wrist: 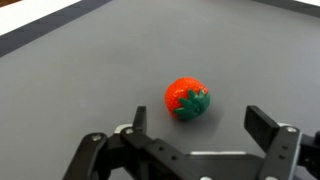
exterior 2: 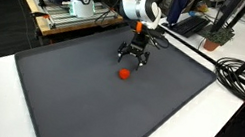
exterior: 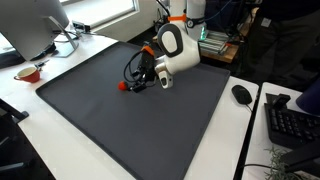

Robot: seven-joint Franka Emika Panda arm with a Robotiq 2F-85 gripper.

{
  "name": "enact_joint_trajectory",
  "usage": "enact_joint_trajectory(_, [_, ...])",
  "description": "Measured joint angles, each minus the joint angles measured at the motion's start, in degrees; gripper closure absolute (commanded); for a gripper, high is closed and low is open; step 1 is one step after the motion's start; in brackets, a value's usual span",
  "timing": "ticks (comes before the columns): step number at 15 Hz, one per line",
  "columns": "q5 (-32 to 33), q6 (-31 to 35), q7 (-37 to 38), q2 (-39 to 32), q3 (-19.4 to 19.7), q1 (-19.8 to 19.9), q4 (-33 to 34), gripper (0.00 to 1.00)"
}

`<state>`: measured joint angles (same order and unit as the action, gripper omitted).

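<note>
The claw (wrist: 200, 128) is held open above the mat (wrist: 70, 70); the strawberry (wrist: 187, 99) is seen just ahead, between its 2 fingers. An approach is judged underway; lowering is called for before closing.

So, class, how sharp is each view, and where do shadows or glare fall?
Wrist view: the red toy strawberry with green leaves is fairly sharp, its shadow faint; the black claw is fairly sharp too. Both exterior views: the dark grey mat is evenly lit, detail coarse.
</note>
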<state>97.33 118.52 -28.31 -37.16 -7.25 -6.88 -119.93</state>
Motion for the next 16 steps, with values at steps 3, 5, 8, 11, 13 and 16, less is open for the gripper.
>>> enact_joint_trajectory(3, [0.0,-0.1,1.0,0.0,0.0,-0.1,0.2,0.00])
enact_joint_trajectory(5, [0.3,-0.1,2.1,-0.3,0.0,-0.1,0.5,0.00])
enact_joint_trajectory(8, [0.9,-0.7,3.9,-1.4,0.2,-0.3,1.5,0.00])
enact_joint_trajectory(11, [1.0,-3.2,5.3,-3.0,0.6,-0.5,2.7,0.00])
enact_joint_trajectory(13, [1.1,-4.7,6.3,-4.1,0.8,-0.6,3.6,0.00])
enact_joint_trajectory(16, [1.2,-5.9,6.5,-5.4,0.9,-0.7,4.8,0.00])
